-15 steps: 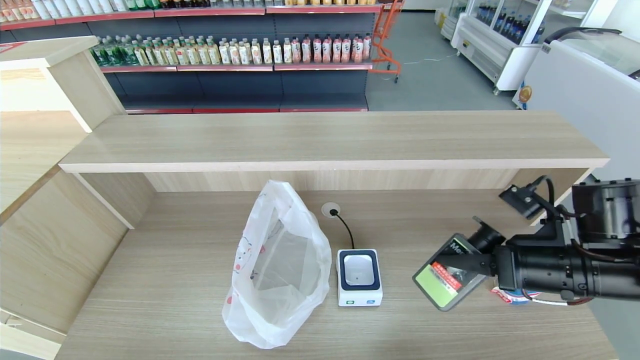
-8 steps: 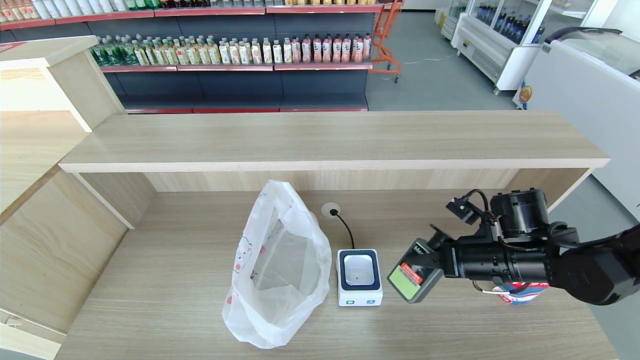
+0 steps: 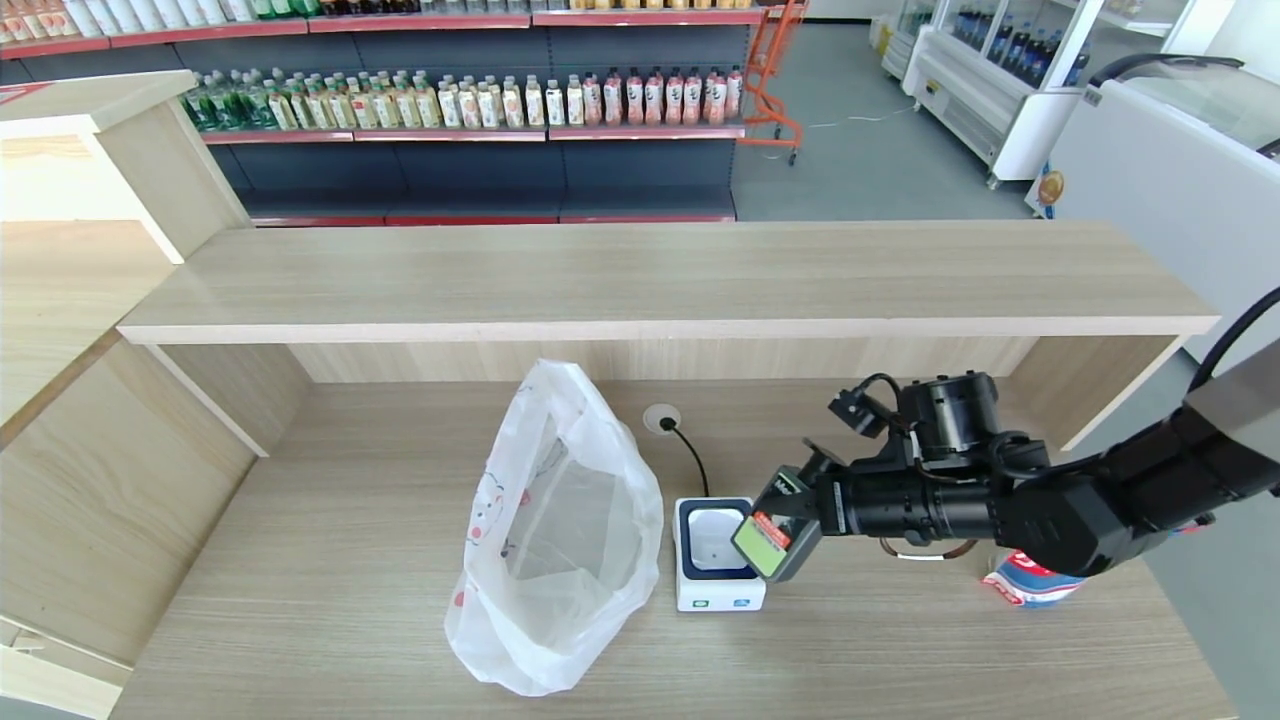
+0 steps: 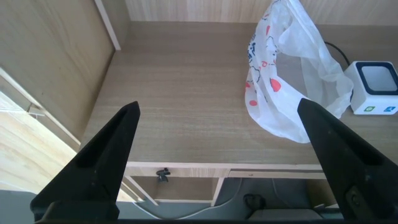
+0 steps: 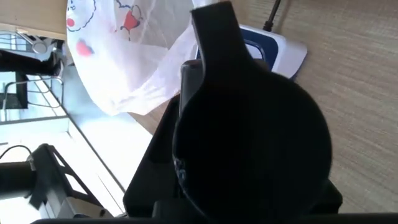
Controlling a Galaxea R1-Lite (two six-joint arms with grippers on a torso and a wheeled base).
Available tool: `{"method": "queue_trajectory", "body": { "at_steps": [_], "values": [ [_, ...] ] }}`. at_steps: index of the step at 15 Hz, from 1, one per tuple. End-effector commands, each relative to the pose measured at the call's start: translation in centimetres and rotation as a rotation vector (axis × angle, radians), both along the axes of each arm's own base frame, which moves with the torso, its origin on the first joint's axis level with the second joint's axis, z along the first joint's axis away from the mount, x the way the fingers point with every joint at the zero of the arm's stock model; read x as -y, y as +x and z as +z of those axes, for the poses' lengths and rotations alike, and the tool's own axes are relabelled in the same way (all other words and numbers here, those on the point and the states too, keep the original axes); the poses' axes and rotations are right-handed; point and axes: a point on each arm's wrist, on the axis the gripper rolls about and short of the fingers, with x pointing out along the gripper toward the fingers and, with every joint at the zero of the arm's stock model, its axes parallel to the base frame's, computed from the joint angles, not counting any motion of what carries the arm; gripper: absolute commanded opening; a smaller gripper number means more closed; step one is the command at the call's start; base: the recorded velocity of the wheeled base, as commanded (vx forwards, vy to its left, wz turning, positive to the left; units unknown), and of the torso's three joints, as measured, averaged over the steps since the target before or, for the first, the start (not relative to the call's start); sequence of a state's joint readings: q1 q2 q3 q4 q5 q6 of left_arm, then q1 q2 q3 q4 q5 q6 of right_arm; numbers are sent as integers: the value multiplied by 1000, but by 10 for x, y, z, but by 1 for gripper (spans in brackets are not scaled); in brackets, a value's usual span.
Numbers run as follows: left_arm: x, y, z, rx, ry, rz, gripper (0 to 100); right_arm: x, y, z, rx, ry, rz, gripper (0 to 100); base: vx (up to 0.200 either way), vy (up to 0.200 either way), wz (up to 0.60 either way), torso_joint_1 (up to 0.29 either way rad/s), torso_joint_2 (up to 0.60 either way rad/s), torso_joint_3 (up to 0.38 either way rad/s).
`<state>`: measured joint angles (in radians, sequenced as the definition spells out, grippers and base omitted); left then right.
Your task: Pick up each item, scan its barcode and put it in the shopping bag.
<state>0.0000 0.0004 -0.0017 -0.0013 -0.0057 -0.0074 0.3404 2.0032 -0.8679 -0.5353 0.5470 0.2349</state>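
We stand at a pale wooden checkout counter [image 3: 330,560] with shelves of bottled drinks [image 3: 470,100] across the aisle behind it. We take the scanner [image 3: 718,553] as our landmark: a small white box with a dark-framed window facing up, and a black cable [image 3: 690,455] running from its far side to a hole in the counter. Touching the scanner's left side is the white shopping bag [image 3: 555,530], slumped but with its mouth open towards us. The right gripper [image 3: 795,505] is clamped on a flat pack [image 3: 772,545] with a green face and a red label. It holds the pack in the air over the scanner's right edge, partly overlapping the window. The pack is tilted, its long axis sloping down from the gripper towards the window, and its green face is turned up and away from the glass. We cannot tell where its barcode sits. We judge that the coming move turns on bringing the coded face over the window, and only the right arm is placed for that. A second item [image 3: 1030,585], white, red and blue, lies on the counter well right of the scanner, under the right arm. The left gripper [image 4: 214,158] hangs spread and empty well left of the scanner, beyond the bag.
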Motion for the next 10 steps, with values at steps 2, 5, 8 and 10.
{"method": "queue_trajectory", "body": {
  "at_steps": [2,5,8,10],
  "values": [
    [0,0,0,1,0,0,100,-9,7,-9,-8,-3,19,0,0,0,0,0,0,0],
    [0,0,0,1,0,0,100,-14,8,-21,19,-53,68,0,0,0,0,0,0,0],
    [0,0,0,1,0,0,100,-22,5,-26,41,-60,101,0,0,0,0,0,0,0],
    [0,0,0,1,0,0,100,-31,9,-31,86,-41,116,0,0,0,0,0,0,0]
  ]
}}
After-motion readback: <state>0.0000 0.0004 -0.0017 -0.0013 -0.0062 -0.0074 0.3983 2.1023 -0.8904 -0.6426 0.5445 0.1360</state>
